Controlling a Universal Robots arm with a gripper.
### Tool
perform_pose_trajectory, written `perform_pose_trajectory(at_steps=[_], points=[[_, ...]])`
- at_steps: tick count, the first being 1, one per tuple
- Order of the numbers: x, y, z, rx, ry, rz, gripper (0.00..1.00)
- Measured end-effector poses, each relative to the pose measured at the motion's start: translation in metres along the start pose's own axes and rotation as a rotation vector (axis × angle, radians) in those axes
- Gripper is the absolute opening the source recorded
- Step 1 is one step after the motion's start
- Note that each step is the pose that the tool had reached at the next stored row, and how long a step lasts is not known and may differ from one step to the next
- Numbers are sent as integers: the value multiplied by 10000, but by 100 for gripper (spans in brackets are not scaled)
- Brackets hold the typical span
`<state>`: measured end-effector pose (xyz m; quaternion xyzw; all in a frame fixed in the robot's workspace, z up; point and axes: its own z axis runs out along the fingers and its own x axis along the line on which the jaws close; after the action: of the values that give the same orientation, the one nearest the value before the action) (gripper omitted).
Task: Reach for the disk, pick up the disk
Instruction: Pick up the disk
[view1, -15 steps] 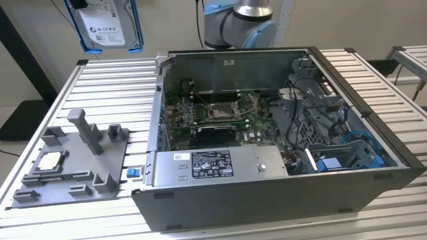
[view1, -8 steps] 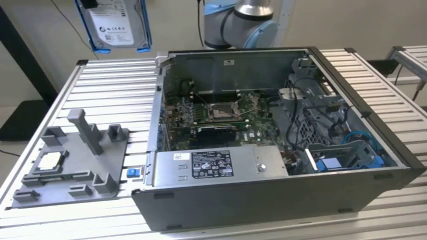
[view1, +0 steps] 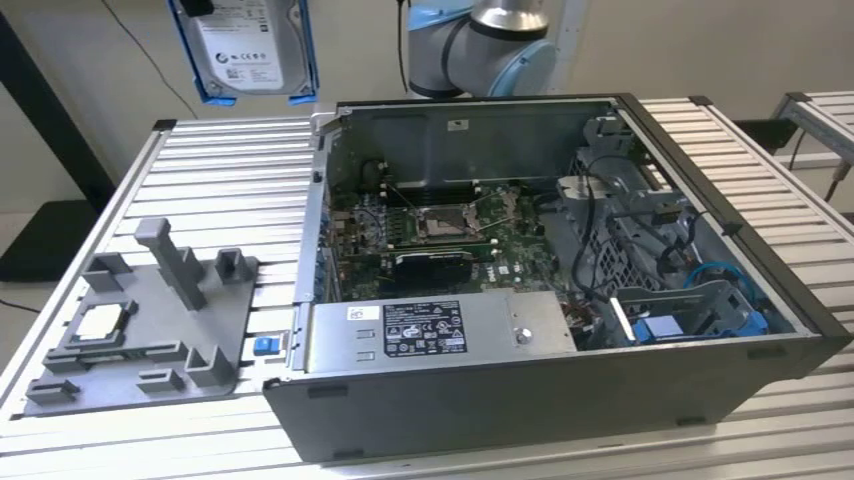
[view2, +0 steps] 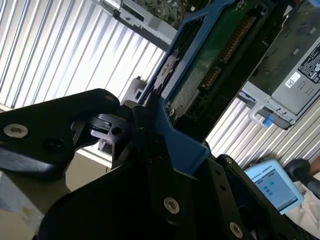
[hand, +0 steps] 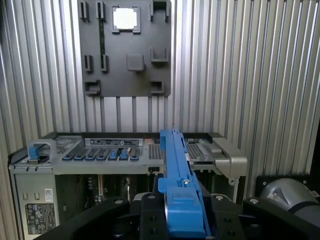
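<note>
The disk (view1: 248, 48), a flat silver metal hard drive in a blue plastic frame, hangs upright in the air, high over the ribbed aluminium table (view1: 200, 170) beside the open grey computer case (view1: 534, 400). The black gripper (hand: 182, 212) grips its frame edge from above. The arm's pale blue joint (view1: 487, 50) stands behind the case.

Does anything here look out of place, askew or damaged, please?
Only the disk stands out: it hangs in the air above the table, beside the open computer case, its blue frame clamped in the gripper. That fits a pick-up. Nothing looks spilled or damaged.
</note>
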<state>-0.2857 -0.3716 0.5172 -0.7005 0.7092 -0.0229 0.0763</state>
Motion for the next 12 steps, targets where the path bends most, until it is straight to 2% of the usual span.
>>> perform_pose_trajectory(at_steps=[12], points=[[0, -11, 2, 1, -1, -2, 0]])
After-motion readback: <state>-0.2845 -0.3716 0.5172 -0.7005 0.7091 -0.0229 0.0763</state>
